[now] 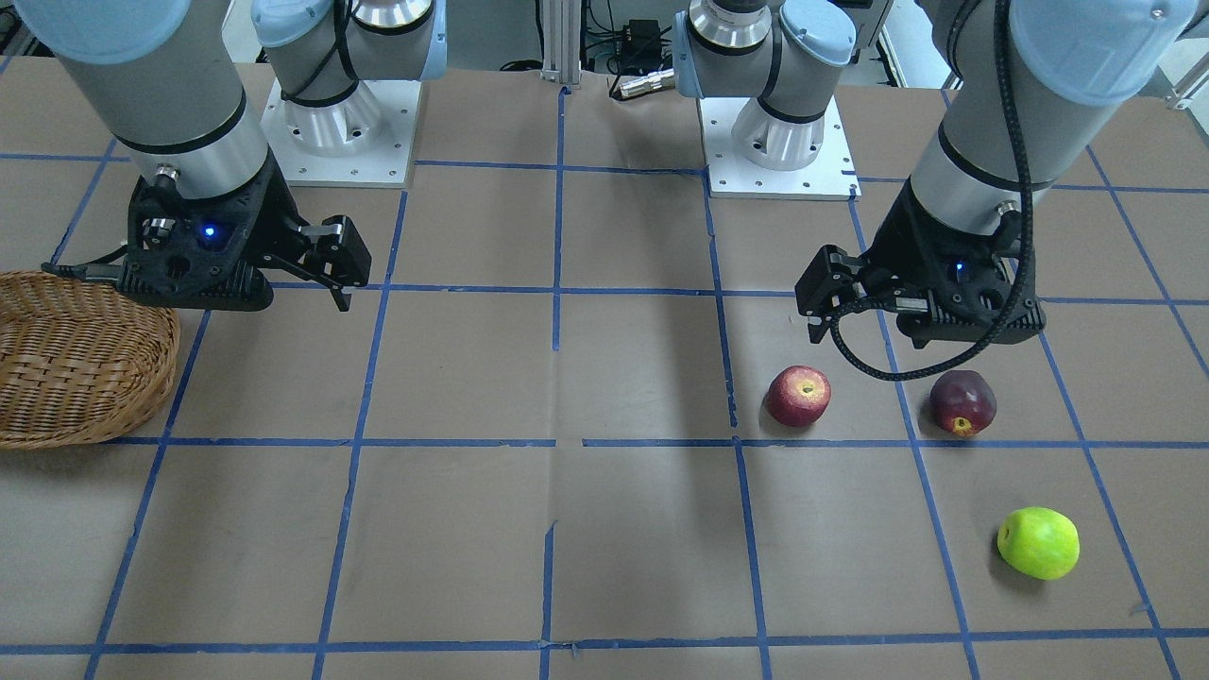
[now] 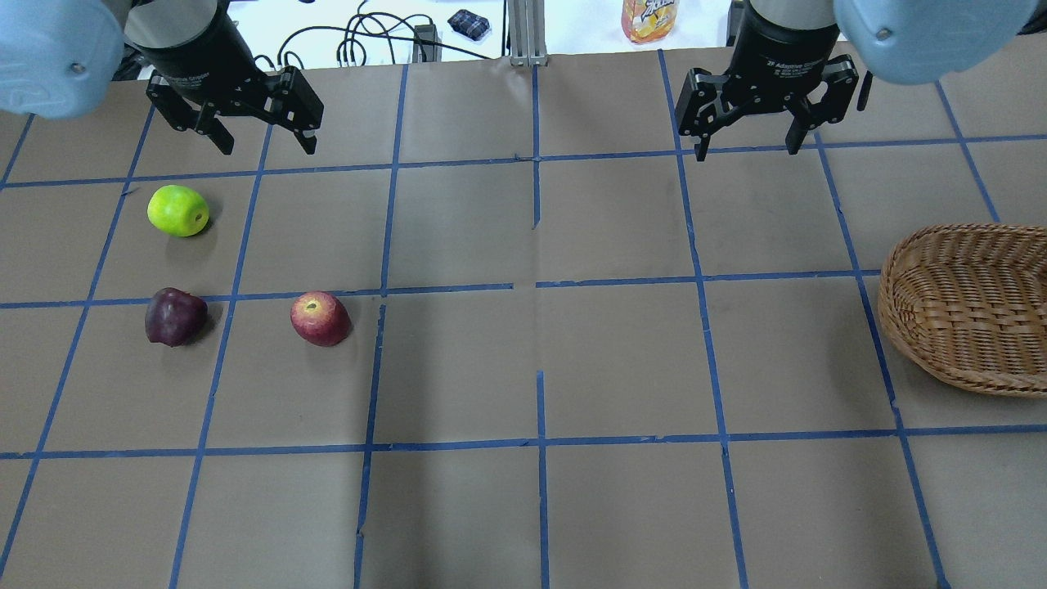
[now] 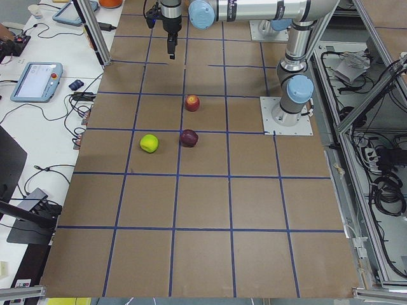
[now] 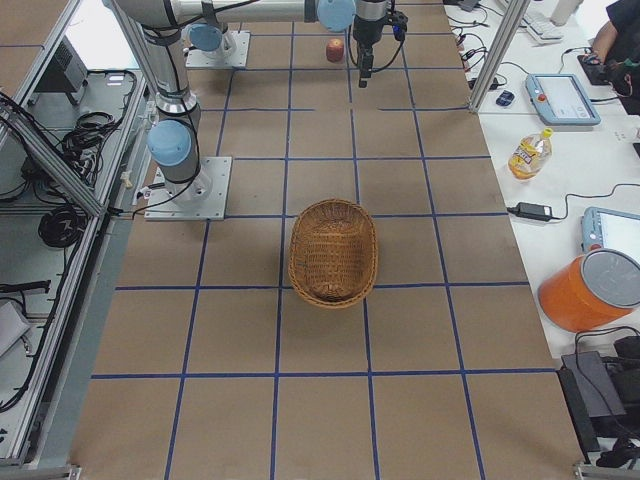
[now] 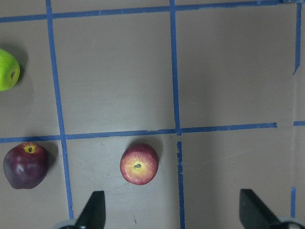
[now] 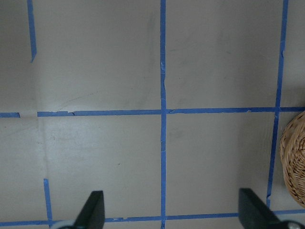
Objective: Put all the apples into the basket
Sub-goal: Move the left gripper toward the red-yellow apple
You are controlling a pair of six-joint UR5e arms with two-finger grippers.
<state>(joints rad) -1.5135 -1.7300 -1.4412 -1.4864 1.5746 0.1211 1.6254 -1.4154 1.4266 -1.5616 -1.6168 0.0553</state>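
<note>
Three apples lie on the table on my left side: a lime green one, a dark red one and a red one with a yellow top. All three also show in the left wrist view: green, dark red, red. The wicker basket stands empty at the right edge. My left gripper is open and empty, high above the table beyond the apples. My right gripper is open and empty, beyond and left of the basket.
The brown table carries a grid of blue tape lines. The two arm bases stand at the robot's side. An orange bottle and cables lie past the far edge.
</note>
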